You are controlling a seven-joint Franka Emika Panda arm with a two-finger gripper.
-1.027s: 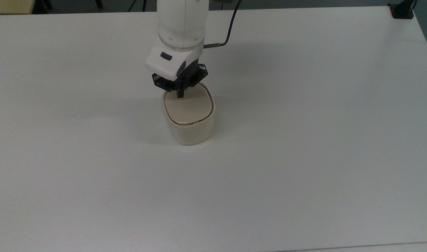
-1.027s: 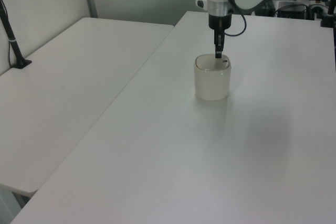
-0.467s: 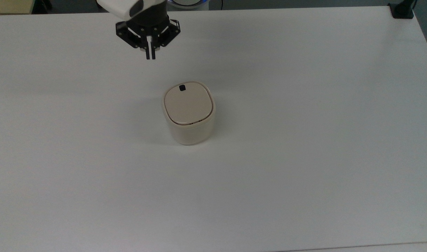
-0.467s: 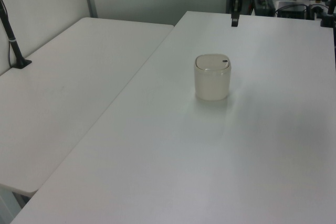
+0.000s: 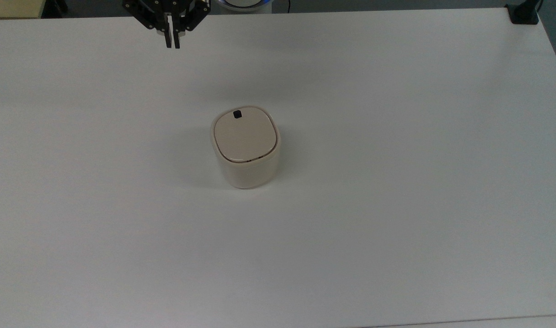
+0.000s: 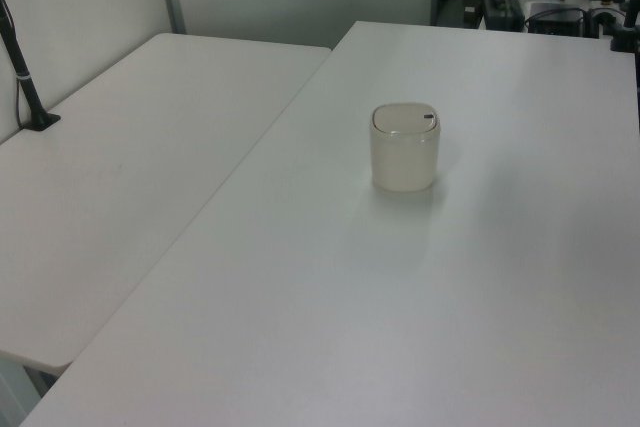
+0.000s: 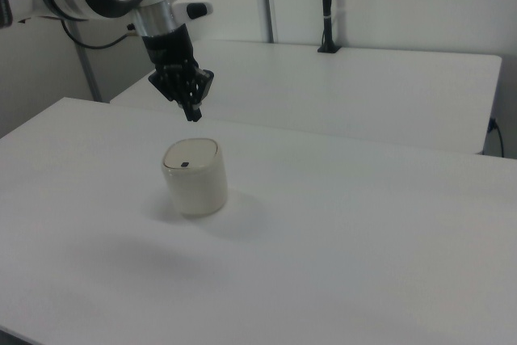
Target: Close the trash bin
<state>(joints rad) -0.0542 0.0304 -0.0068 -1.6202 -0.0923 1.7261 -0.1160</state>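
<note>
Lid point(image 5: 245, 136) flush on trash bin point(image 5: 247, 171) at mid-worktop point(image 5: 396, 182); task apparently done. Tool point(image 5: 172, 44), fingers together and holding nothing, raised at top view's upper left.

The white worktop point(image 5: 396, 182) carries the cream trash bin point(image 5: 246, 148), standing upright near its middle with its flat lid point(image 5: 245, 135) down.

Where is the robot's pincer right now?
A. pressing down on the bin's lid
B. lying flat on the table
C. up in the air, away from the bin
C: the pincer hangs in the air, apart from the trash bin, whose lid lies flat and closed.
</note>
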